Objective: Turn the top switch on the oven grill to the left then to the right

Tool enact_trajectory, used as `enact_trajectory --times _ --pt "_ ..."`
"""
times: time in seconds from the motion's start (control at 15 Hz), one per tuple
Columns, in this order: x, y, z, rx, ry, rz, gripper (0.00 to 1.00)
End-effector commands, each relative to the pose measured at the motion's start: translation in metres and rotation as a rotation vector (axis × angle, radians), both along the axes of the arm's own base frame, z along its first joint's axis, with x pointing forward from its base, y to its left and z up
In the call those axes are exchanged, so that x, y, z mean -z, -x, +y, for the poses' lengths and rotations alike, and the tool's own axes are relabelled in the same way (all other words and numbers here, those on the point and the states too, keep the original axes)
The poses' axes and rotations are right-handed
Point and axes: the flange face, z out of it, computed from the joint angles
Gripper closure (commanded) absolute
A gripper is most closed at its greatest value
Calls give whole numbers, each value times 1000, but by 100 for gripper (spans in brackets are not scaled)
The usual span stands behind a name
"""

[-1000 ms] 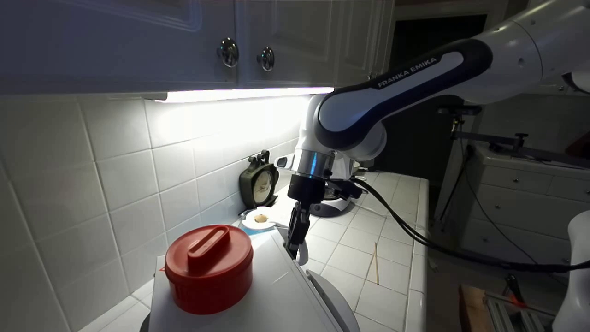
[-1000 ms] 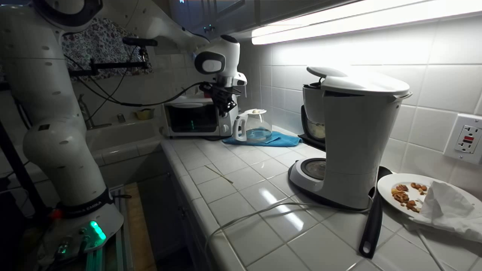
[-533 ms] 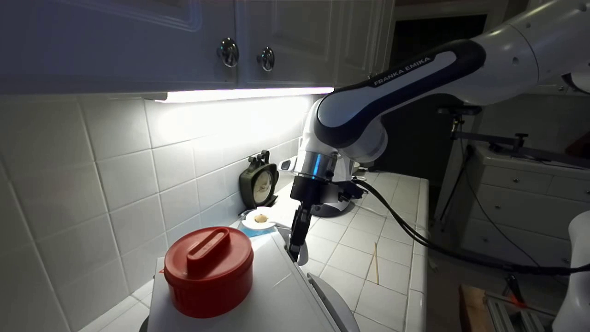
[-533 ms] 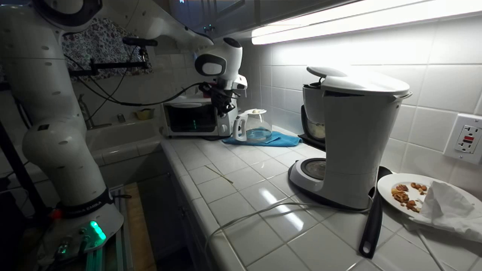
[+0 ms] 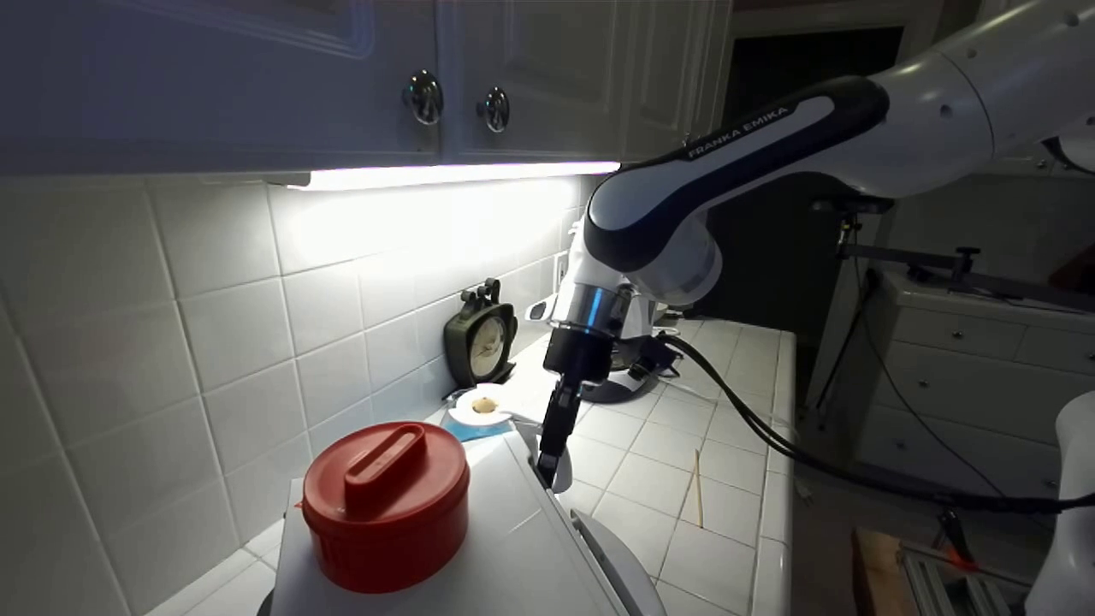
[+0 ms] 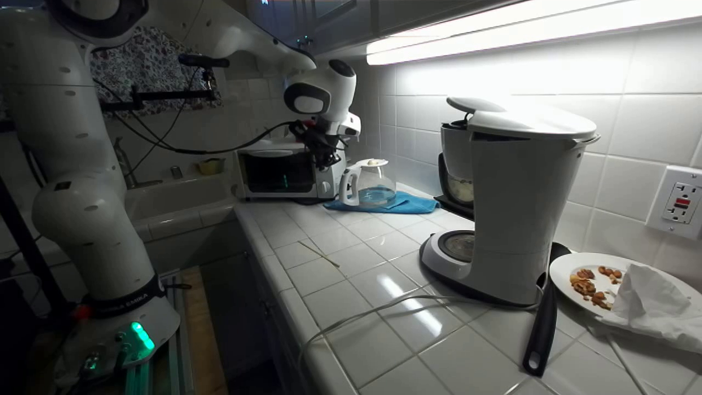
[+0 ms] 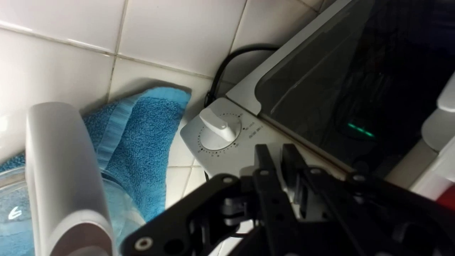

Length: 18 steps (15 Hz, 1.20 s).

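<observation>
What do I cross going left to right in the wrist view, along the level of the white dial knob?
White carafe handle → blue towel → white dial knob → dark oven door glass → pale piece cut off by the right edge, too little of it showing to name.

The white-tiled counter [image 6: 362, 351] has a rounded front edge. In an exterior view, the oven grill [image 6: 281, 173] stands at its far end; just beside it a blue towel [image 6: 414, 203] lies rumpled. Nearer, a thin stick [image 6: 319, 254] (straw-coloured, well apart from everything else) rests at a slant to the tile lines. The white coffee maker [image 6: 518, 219] stands upright, a pale cord [image 6: 422, 297] trailing from it to the front edge. Close beside it are a long black handle [image 6: 542, 334] and a white plate [image 6: 565, 274]. A dark clock [image 5: 481, 342] stands towards the back.
</observation>
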Motion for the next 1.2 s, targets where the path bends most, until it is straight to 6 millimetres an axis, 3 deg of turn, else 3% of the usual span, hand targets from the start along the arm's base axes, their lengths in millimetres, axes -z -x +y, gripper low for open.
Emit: enact_trajectory --times 0.0,1.13 --pt "3 8 9 41 -73 59 93" --pt "29 21 7 220 -153 225 93"
